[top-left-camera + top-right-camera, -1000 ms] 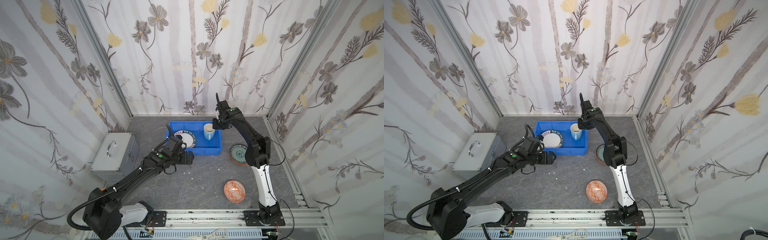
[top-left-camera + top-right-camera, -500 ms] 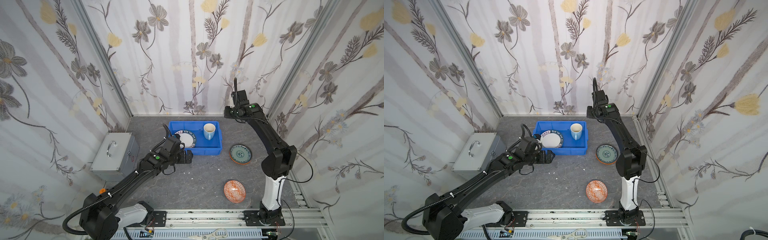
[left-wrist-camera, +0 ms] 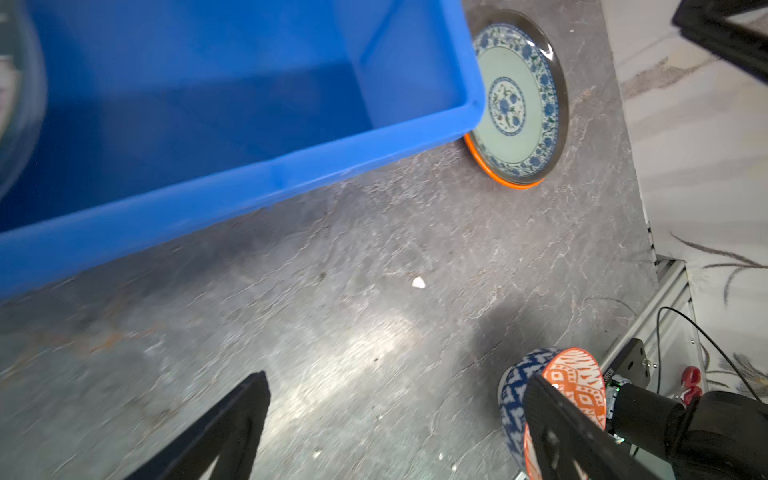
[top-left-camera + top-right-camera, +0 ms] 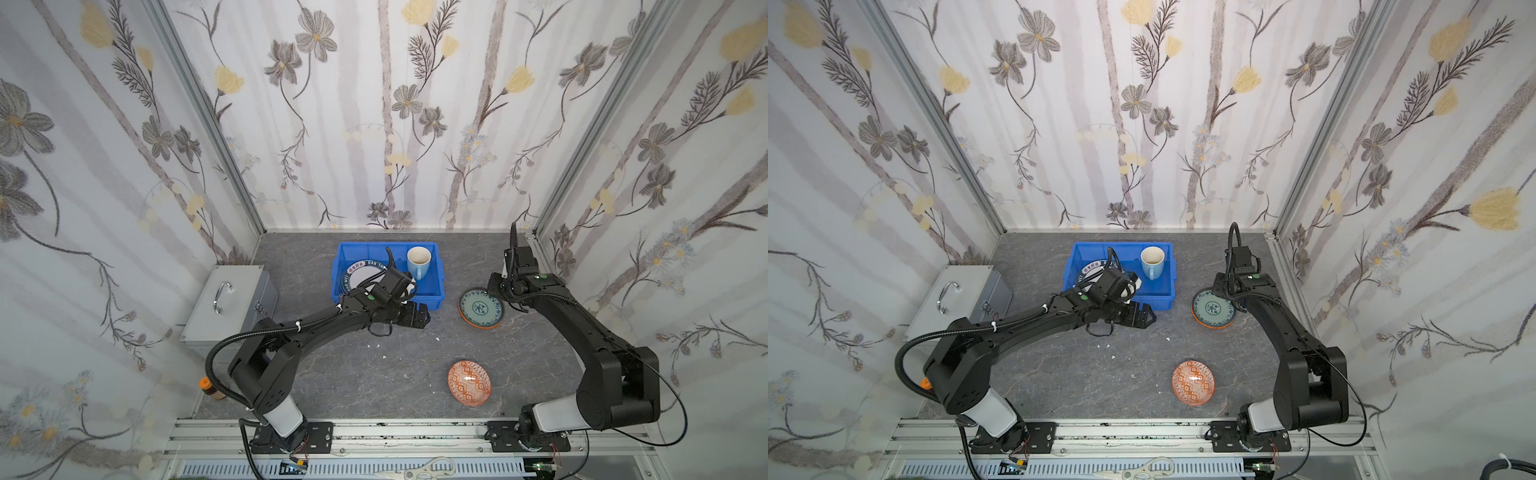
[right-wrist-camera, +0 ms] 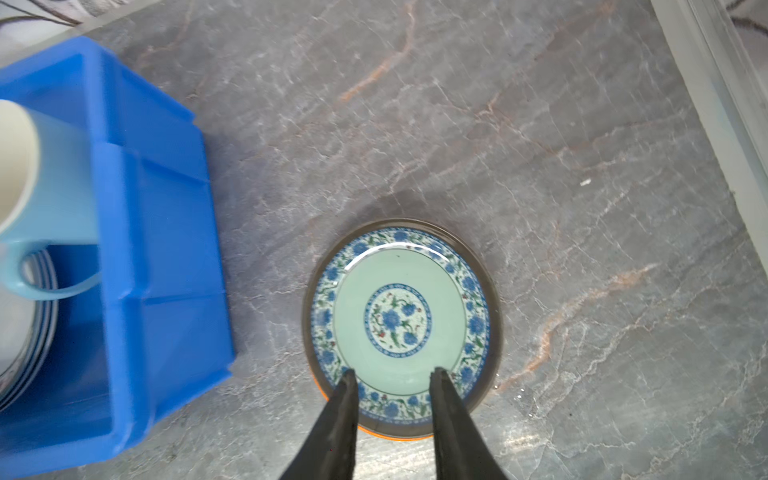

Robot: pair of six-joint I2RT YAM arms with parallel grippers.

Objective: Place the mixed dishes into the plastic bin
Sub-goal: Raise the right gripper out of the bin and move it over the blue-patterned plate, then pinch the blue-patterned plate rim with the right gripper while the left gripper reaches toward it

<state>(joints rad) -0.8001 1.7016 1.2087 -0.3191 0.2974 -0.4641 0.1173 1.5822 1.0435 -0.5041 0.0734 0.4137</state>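
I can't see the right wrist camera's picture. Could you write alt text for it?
The right gripper, black jaws open, hangs over the edge of a teal patterned plate that lies on the grey table. Beside them, the blue plastic bin holds a light-blue mug.

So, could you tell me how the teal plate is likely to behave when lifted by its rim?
Probably rigid and slippery: the teal plate looks glazed, with glare. It may slide on the table beneath it.
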